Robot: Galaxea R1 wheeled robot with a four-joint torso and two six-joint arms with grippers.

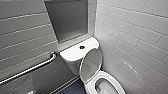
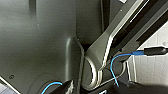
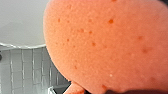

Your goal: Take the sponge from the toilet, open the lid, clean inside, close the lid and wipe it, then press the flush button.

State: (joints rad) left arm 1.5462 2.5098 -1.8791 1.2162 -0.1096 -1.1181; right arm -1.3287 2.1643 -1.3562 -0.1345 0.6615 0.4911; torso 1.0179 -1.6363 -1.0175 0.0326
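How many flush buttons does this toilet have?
1: the dark round flush button sits in the middle of the white tank cover, behind the raised lid. The tank has partly hidden sides.

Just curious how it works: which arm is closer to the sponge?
Right. The sponge looms close before the right arm's wrist camera, probably held by that arm. The left arm's camera faces the robot's own dark plate instead.
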